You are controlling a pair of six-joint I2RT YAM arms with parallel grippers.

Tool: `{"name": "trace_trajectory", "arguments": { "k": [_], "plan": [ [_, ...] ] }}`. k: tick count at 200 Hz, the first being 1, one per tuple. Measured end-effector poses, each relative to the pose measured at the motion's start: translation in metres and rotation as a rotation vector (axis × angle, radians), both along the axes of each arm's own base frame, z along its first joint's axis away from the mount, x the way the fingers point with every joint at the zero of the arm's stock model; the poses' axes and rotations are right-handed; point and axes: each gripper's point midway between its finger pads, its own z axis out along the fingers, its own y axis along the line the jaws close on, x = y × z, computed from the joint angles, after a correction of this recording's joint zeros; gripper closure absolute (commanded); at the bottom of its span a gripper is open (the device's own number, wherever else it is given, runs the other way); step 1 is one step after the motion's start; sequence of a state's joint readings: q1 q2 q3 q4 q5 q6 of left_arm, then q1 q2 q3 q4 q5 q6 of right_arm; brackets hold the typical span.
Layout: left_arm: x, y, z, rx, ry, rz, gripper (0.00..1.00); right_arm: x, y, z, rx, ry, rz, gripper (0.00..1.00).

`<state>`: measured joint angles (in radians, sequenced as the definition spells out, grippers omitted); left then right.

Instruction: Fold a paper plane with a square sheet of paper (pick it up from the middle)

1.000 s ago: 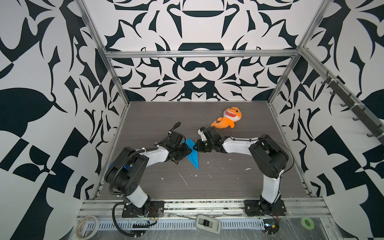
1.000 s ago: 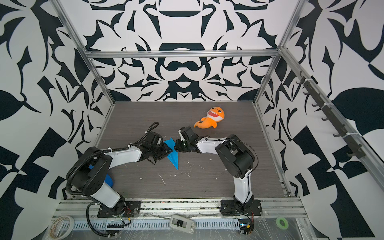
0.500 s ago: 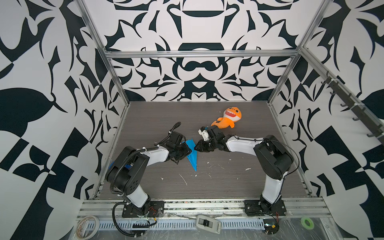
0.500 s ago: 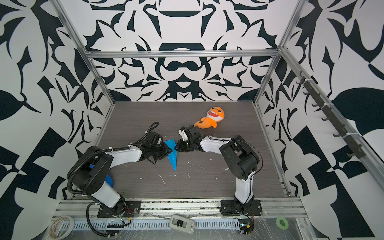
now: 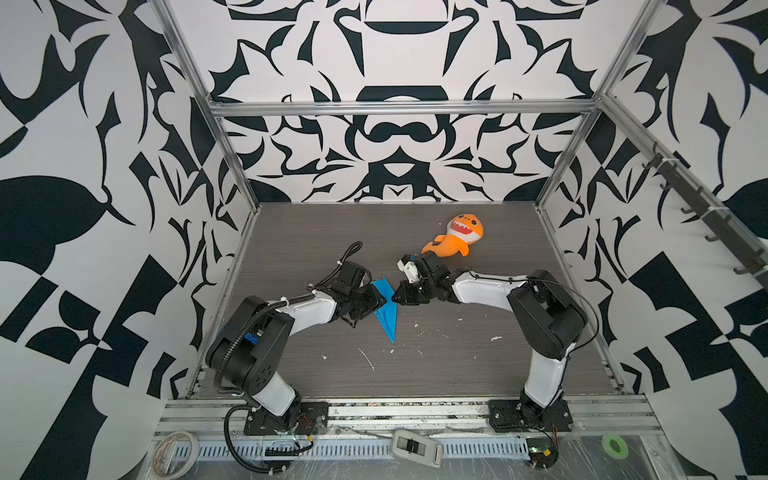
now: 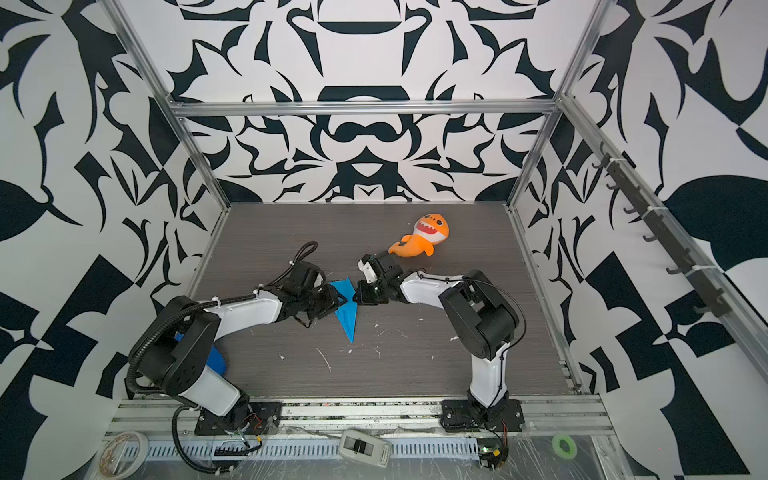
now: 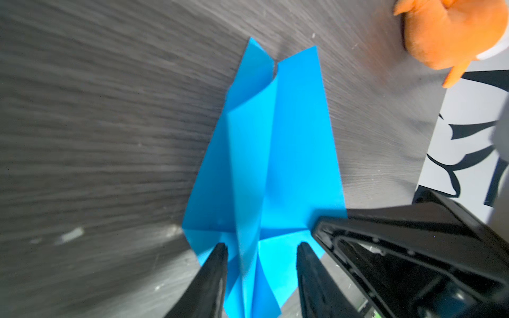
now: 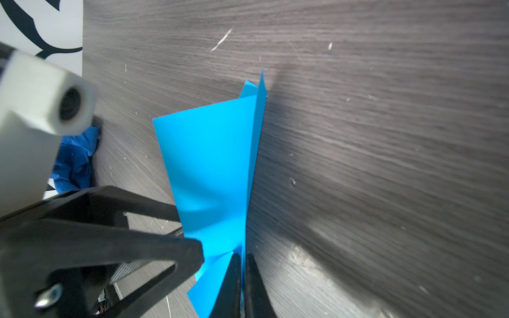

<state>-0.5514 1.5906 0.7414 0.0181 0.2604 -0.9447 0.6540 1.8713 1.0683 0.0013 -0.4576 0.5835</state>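
The right claw (image 8: pixel 242 258) is pinched shut on the upright fold of the plane (image 8: pixel 209 165), which lies on the table (image 8: pixel 385 137) between the two claws. The left claw (image 7: pixel 261 247) faces it, jaws apart, straddling the plane's raised ridge. The shark (image 5: pixel 457 239) lies beyond the right claw, clear of the paper.

FREE: front-centre surface (image 5: pixel 457 374), only white scraps (image 5: pixel 368 359) | OBSTACLES: orange plush (image 5: pixel 457 239) just behind right gripper (image 5: pixel 395 296); paper plane (image 5: pixel 385 318) mid-surface; blue cloth (image 6: pixel 218 359) front-left
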Motion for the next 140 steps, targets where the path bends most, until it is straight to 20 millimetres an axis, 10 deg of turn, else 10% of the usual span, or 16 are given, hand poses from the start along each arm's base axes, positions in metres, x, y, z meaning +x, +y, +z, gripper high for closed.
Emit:
{"name": "trace_trajectory", "arguments": {
  "k": [140],
  "plan": [
    [-0.020,-0.003,-0.010,-0.014,0.041,-0.059,0.56,0.000,-0.004,-0.022,-0.038,0.049,-0.034,0.93]
  ]
}}
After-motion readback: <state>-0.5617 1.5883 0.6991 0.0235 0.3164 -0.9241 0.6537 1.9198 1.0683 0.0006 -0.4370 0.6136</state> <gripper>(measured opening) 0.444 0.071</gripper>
